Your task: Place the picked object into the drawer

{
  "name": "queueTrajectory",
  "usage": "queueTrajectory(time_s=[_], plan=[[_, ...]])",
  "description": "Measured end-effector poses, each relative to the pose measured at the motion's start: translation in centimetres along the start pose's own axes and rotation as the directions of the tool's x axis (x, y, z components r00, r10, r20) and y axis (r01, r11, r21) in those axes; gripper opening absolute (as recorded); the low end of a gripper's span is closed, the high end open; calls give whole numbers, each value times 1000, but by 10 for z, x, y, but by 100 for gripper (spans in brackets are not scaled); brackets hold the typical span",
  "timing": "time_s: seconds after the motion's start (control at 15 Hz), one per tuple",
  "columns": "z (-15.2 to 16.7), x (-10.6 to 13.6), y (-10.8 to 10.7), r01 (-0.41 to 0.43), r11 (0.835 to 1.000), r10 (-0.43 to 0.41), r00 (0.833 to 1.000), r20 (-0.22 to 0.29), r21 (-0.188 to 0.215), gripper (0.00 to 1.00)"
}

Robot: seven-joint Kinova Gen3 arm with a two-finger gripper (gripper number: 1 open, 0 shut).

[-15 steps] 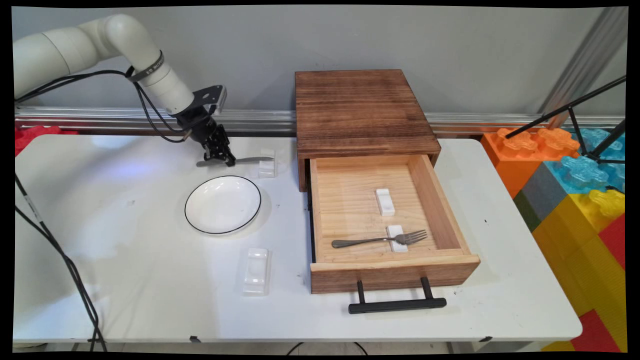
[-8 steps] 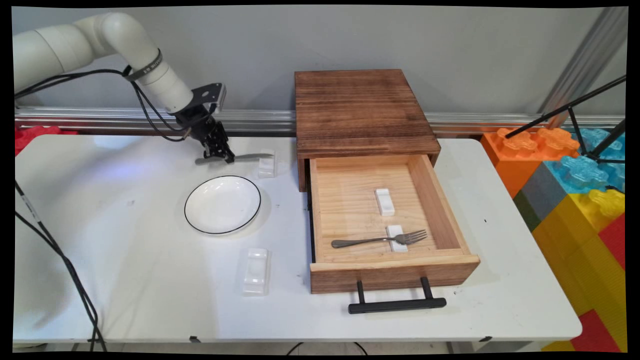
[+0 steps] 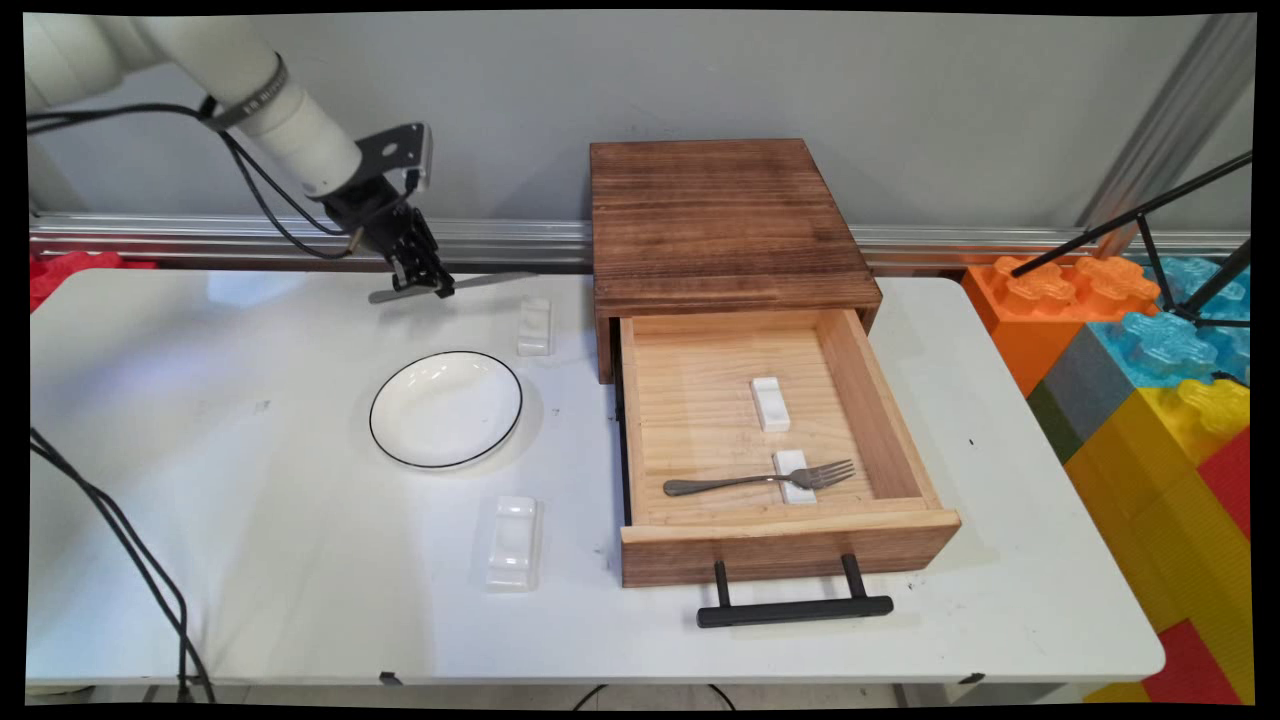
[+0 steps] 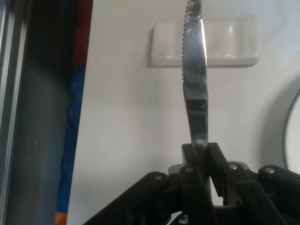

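My gripper [image 3: 437, 288] hangs above the table's back left and is shut on a metal knife [image 3: 470, 282], held level with its blade pointing right. In the hand view the serrated knife [image 4: 194, 84] runs up from my gripper [image 4: 200, 152], and its tip hangs over a white cutlery rest [image 4: 225, 41]. That white cutlery rest [image 3: 534, 326] lies on the table just below the blade's tip. A white plate [image 3: 446, 408] with a dark rim sits nearer the front of it.
A wooden box [image 3: 722, 220] has its drawer [image 3: 780, 545] pulled open, holding a fork [image 3: 760, 480] and two small white rests. Another white rest [image 3: 512, 541] lies near the front of the table [image 3: 250, 560]. Coloured blocks [image 3: 1160, 380] stand at the right.
My gripper has risen with the knife. The blade has lifted off the white rest, which stays on the table.
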Motion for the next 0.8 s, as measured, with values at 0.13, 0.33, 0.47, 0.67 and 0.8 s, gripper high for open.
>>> queueTrajectory(time_s=[0.13,0.33,0.47,0.67,0.8], plan=[[-20,6,12,19,1000,-19,1000,7,6,0],[-43,12,28,38,999,-38,999,18,5,0],[-68,16,45,56,998,-56,998,29,3,0],[-99,22,70,78,997,-77,997,21,-8,0],[-117,30,90,88,996,-88,996,3,-28,0]])
